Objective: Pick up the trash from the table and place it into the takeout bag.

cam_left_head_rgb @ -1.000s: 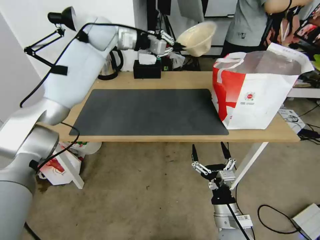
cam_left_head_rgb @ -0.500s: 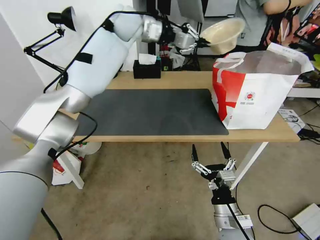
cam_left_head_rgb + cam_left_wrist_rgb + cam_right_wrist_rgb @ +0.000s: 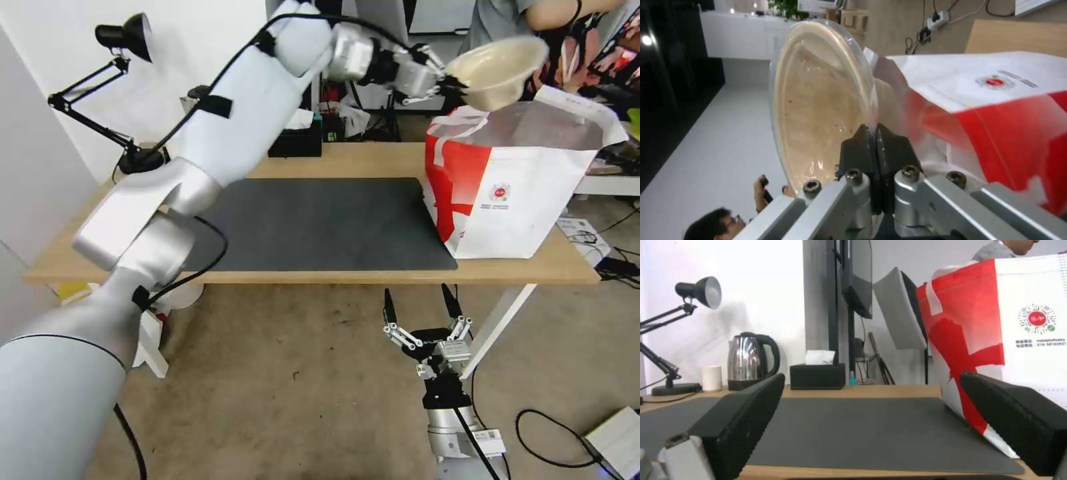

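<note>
The left gripper (image 3: 455, 83) pinches the rim of the beige clear-lidded bowl (image 3: 497, 70), tilted just above the open big white takeout bag with a red side (image 3: 507, 193), while the right gripper (image 3: 421, 312) hangs wide open in front of the light wood table (image 3: 347, 160).

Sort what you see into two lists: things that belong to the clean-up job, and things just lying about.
Job: beige bowl pinched in the left gripper; takeout bag; table.

Lying about: tissue box, desk lamp, kettle, small white cup.
</note>
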Available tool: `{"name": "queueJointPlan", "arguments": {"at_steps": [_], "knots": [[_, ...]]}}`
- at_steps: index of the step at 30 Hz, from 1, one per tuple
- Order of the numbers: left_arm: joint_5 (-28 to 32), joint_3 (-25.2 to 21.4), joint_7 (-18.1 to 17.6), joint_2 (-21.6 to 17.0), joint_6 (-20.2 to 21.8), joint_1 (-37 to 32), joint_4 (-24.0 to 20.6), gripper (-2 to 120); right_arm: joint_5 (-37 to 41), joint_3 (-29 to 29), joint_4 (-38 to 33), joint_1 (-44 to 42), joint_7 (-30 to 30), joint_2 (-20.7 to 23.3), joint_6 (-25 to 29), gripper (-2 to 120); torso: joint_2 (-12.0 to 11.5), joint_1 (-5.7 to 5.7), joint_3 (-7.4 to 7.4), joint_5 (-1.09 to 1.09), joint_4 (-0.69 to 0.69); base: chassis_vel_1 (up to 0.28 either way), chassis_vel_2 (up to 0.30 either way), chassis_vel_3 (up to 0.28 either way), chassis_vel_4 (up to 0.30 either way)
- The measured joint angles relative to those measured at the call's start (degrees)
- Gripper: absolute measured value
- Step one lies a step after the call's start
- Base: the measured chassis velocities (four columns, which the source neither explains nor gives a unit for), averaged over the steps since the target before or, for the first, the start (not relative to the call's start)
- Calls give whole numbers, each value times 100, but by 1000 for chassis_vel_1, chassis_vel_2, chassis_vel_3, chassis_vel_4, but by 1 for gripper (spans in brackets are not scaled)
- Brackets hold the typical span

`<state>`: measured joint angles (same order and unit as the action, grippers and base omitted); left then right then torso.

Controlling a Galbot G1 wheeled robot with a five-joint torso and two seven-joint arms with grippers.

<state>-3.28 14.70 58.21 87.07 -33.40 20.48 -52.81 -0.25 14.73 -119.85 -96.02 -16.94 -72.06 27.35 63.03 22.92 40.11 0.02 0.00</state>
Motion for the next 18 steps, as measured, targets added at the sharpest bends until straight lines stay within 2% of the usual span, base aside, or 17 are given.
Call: {"name": "queueJointPlan", "arguments": {"at_steps": [4,7,18], "knots": [[-159,-40,-1,349,-64,54,255,0,0,0,0,0,0,0,0,100,0,0,0,-2,1,0,0,0,0],[-213,-36,-45,435,-70,46,312,0,0,0,0,0,0,0,0,100,0,0,0,-1,-1,0,0,0,0],[-238,127,-137,433,-67,-45,337,0,0,0,0,0,0,0,0,100,0,0,0,-2,1,0,0,0,0]]}}
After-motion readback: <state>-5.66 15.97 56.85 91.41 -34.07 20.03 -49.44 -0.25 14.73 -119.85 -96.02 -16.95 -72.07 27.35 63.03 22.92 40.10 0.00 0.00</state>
